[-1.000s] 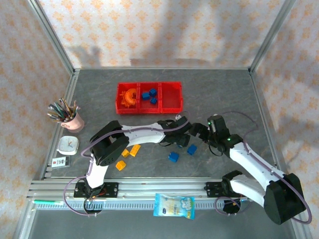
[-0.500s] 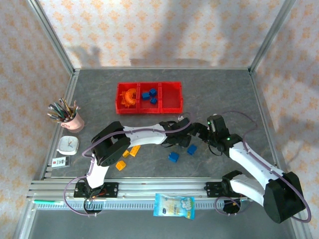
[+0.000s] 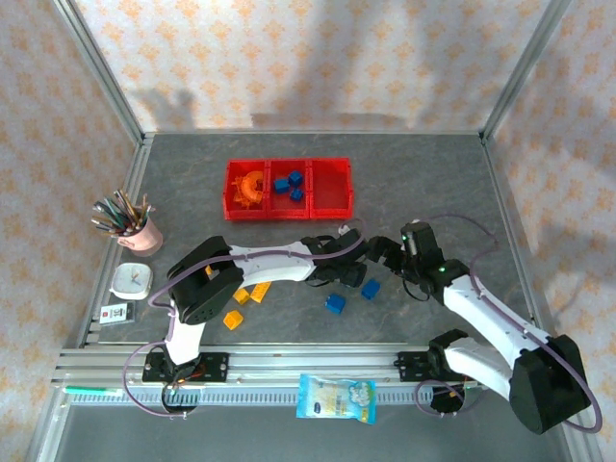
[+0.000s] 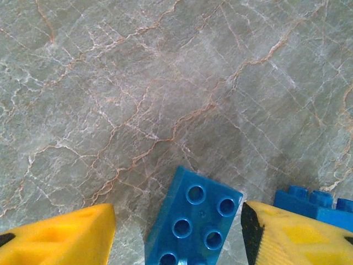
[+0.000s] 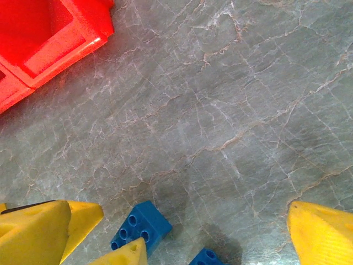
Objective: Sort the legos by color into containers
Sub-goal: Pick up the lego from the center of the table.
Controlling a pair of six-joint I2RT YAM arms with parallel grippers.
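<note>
Your left pincer (image 4: 176,216) stands spread around a blue brick (image 4: 194,223), with a gap at the brick's 9 o'clock side. Your right pincer (image 5: 193,221) is spread wide and empty. Yellow bricks (image 3: 241,295) lie at 9 o'clock from both. Farther, at 11 o'clock, red bins (image 3: 330,189) hold blue pieces (image 3: 289,185) and an orange arch (image 3: 252,186).

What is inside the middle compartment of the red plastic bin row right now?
Blue plastic lego bricks, about three, sit clustered in the far half of the red middle compartment. Whether any smaller pieces lie under them cannot be seen from above.
</note>
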